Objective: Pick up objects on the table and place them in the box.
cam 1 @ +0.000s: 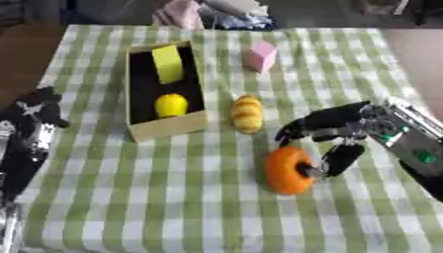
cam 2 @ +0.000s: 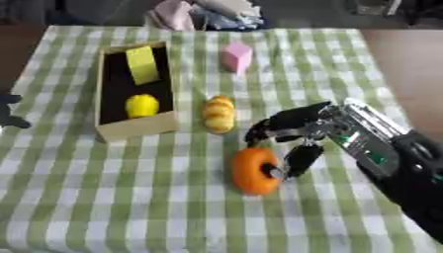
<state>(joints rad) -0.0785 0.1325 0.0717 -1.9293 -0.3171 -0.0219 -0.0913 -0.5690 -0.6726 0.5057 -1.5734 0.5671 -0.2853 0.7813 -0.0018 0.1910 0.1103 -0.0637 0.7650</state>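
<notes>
The right hand (cam 1: pixel 333 136) is curling its fingers over and beside the orange pumpkin (cam 1: pixel 288 170), which is lying on the checked tablecloth (cam 1: pixel 173 197). The left hand (cam 1: pixel 34 111) is resting at the left edge, its fingers indistinct. The box (cam 1: pixel 164 128) is holding a lemon (cam 1: pixel 171 105) and a yellow block (cam 1: pixel 168 64).

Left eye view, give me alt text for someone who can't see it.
The robot's right hand reaches from the right with curled fingers at an orange pumpkin-like object on a green checked tablecloth. Beyond lie a bread roll, a pink block and an open box holding a yellow block and a lemon.
</notes>
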